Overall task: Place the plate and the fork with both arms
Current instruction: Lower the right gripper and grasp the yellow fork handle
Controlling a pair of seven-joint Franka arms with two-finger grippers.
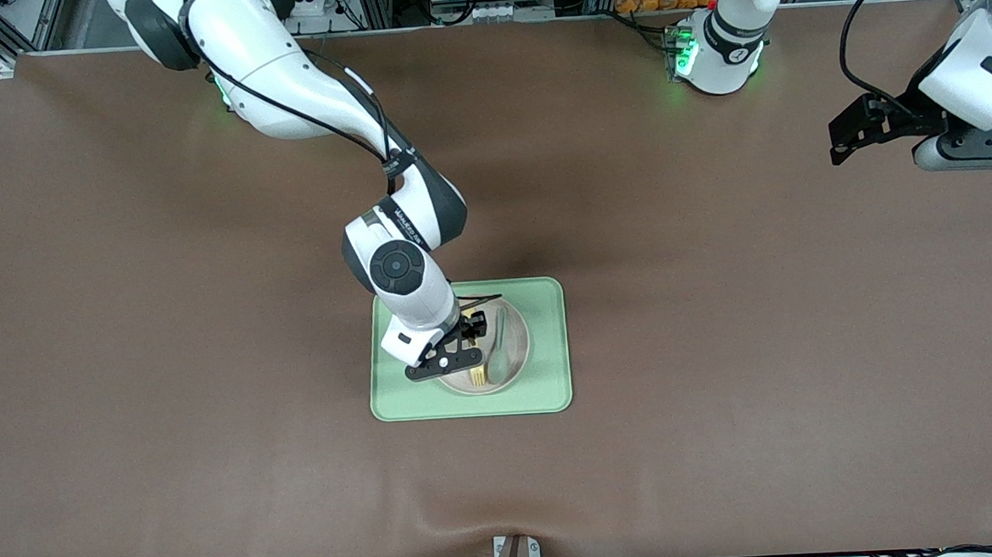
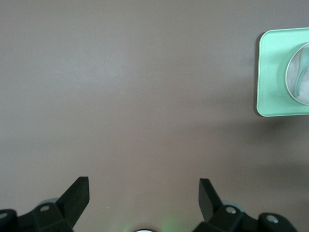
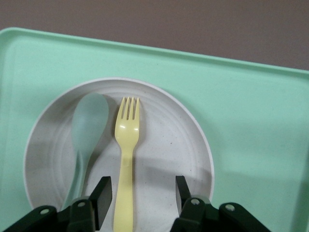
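Brown table carried green tray mid-table. Plate sat on tray w/ fork beside spoon. Right gripper low over plate, fingers astride fork handle w/ gaps. Left gripper waited spread wide over bare table.

The tabletop wears a matt brown covering, smooth like vinyl or leather, with a slight pucker at its near edge. The light-green tray looks like smooth plastic with a soft satin sheen. The plate is off-white, faintly speckled and ringed with fine ridges, matt. The fork is glossy pale-yellow plastic; the spoon beside it is duller grey-green plastic.
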